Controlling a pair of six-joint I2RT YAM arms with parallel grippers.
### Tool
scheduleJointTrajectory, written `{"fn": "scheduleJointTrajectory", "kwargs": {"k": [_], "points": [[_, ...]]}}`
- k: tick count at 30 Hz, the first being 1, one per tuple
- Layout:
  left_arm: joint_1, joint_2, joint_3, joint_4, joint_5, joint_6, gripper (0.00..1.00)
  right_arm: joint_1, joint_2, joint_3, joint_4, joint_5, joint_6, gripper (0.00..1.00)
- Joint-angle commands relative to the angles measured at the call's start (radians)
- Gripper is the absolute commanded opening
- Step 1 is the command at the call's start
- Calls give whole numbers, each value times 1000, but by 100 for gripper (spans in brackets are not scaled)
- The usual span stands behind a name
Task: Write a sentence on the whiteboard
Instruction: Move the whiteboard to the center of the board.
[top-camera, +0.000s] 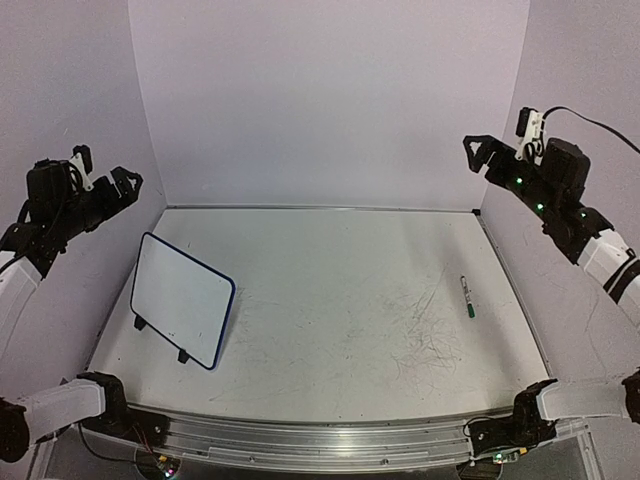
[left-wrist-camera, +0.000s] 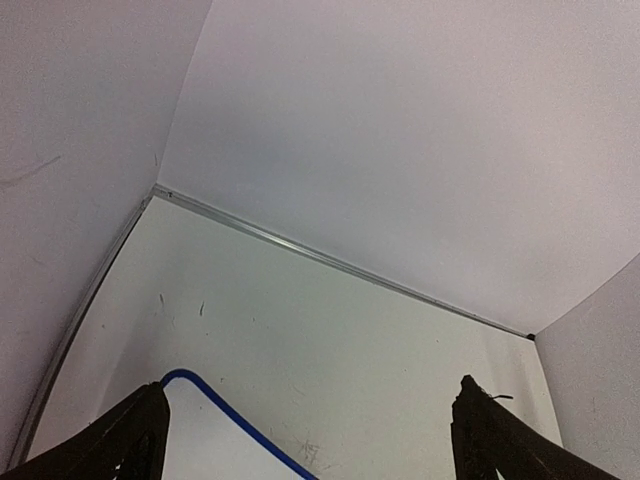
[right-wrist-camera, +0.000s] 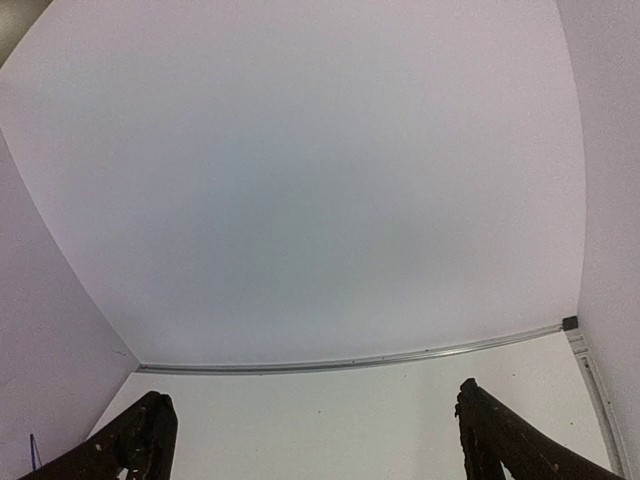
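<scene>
Black fingers of the left gripper (top-camera: 128, 181) and right gripper (top-camera: 478, 148) stand fully spread, raised above the table (top-camera: 330, 250), grasping and touching nothing. The whiteboard (top-camera: 182, 298) sits tilted on its feet at the left; the left wrist view shows only one blue corner. A marker (top-camera: 467, 297) lies well apart at right, with scuffed tabletop between. Walls close three sides.

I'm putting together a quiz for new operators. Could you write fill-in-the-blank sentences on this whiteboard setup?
1. The whiteboard stands on the ____ side of the table.
2. Its white face bears ____ writing.
3. The marker lies flat, its near end coloured ____.
4. The left gripper and right gripper both have their jaws ____.
Missing words: left; no; green; open.
</scene>
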Motion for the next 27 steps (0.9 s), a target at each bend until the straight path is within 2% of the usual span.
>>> {"fn": "scheduleJointTrajectory", "kwargs": {"k": [1,3,7,11,15,20,23,27], "points": [[1,-45,-10,-159,-14,-66,99,5,49,-8,26,-165,46,98],[1,-49,-11,-228,-15,-90,99,19,80,-9,23,-197,60,98],[1,-19,18,-484,-85,-159,99,61,110,-15,23,-232,89,98],[1,-50,-62,-627,-80,-220,99,82,82,-46,28,-222,104,98],[1,-111,-200,-646,7,-311,93,84,52,-79,38,-212,117,98],[-1,-81,-363,-615,94,-351,79,84,47,-89,55,-225,112,98],[-4,-45,-385,-591,80,-350,75,83,53,-100,68,-230,111,98],[-10,29,-408,-562,58,-347,63,84,69,-120,96,-244,126,98]]}}
